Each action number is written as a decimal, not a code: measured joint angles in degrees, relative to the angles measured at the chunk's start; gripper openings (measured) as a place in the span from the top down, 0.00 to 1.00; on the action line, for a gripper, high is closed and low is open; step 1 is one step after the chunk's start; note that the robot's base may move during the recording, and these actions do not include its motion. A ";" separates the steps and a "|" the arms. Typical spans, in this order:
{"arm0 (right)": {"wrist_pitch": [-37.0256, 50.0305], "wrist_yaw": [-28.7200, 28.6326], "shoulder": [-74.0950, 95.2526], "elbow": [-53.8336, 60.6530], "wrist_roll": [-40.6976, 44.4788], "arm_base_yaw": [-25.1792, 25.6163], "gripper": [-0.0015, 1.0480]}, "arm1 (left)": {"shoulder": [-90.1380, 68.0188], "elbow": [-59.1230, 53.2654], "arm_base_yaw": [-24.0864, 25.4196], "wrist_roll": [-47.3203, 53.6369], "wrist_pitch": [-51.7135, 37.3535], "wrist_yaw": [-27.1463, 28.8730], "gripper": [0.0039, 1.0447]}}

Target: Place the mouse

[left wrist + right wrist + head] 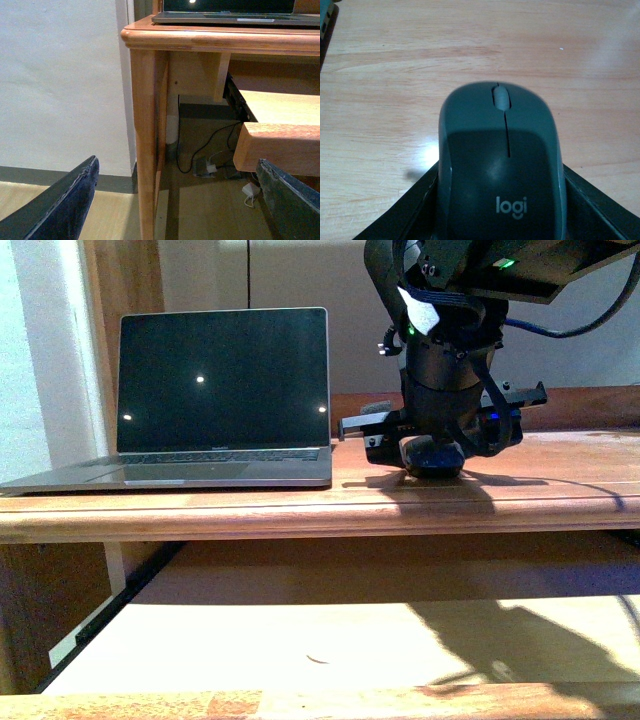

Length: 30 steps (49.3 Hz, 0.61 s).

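The mouse (501, 165) is dark grey, domed, with a scroll wheel and a "logi" mark. My right gripper (501, 200) is shut on it, a black finger (415, 210) pressed against each side. In the front view the right gripper (432, 455) holds the mouse (432, 458) low at the wooden desk top (560, 475), to the right of the laptop; whether it touches the wood I cannot tell. My left gripper (177, 200) is open and empty, out in front of the desk's left leg (145, 150), at about desk height.
An open laptop (215, 390) with a dark screen stands on the left part of the desk. A pulled-out keyboard shelf (330, 640) lies below the top. Cables and a power adapter (210, 167) lie on the floor under the desk. A white wall (60, 85) is beside the desk.
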<state>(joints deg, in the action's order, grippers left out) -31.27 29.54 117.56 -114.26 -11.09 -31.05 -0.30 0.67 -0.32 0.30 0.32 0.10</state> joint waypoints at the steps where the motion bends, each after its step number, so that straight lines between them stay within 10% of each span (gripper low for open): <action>1: 0.33 -0.11 0.00 0.00 0.02 0.07 0.32 | 0.00 0.00 0.00 0.00 0.00 0.00 0.07; 9: 4.37 -3.32 -0.70 1.01 0.11 0.72 0.06 | 0.00 0.00 0.00 0.00 0.00 0.00 0.07; 20: 17.09 -17.03 -12.07 15.26 2.60 3.56 0.07 | 0.00 0.00 0.00 0.00 0.00 0.00 0.07; 30: 29.35 -40.50 -32.09 37.62 6.93 14.29 0.07 | 0.00 0.00 0.00 0.00 0.00 0.00 0.07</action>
<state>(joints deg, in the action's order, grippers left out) -1.91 -10.96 85.47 -76.64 -4.16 -16.75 -0.30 0.67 -0.32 0.30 0.32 0.10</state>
